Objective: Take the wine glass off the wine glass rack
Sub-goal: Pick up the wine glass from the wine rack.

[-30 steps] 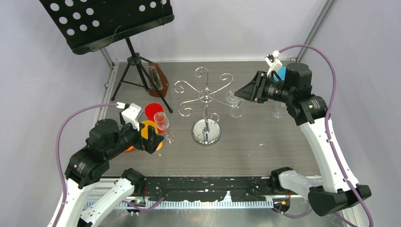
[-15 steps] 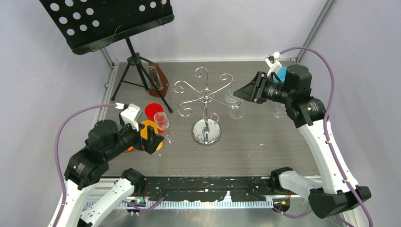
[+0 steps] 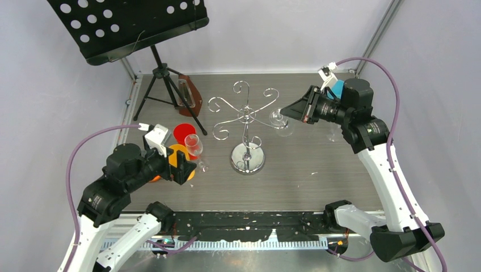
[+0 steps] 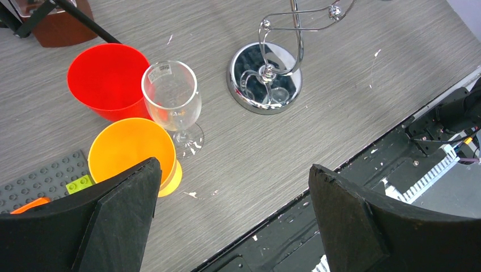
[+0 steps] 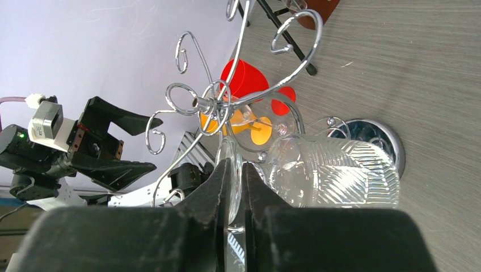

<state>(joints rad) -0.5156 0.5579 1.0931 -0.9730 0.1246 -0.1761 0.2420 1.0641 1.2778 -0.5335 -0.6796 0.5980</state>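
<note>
Two arms share the counter [image 3: 306, 175], and nearest us the left arm [image 3: 122, 170] hangs low over the near-left corner. Its jaws are spread wide and hold nothing. Just beyond them we see an orange cup [image 4: 133, 156], with a red cup [image 4: 108, 79] behind it. A plain stemmed glass [image 4: 172, 99] stands upright on the counter, just beside both cups. A grey studded plate [image 4: 39, 181] lies beside the orange cup.

Further in, near the middle of the counter, stands the wine glass rack [image 3: 247, 116]. Its round mirror base sits flat on the counter and its scroll arms fan out above. At the outer end of the rack's right-hand scroll we find the wine glass [image 3: 281, 120], which has a ribbed bowl. The right arm [image 3: 346, 107] reaches in from the right, and its jaws are pinched almost together on the thin foot of that glass. We cannot tell whether the foot rests on the wire.

Farthest back, at the left, a black music stand [image 3: 130, 25] rises on its tripod.
</note>
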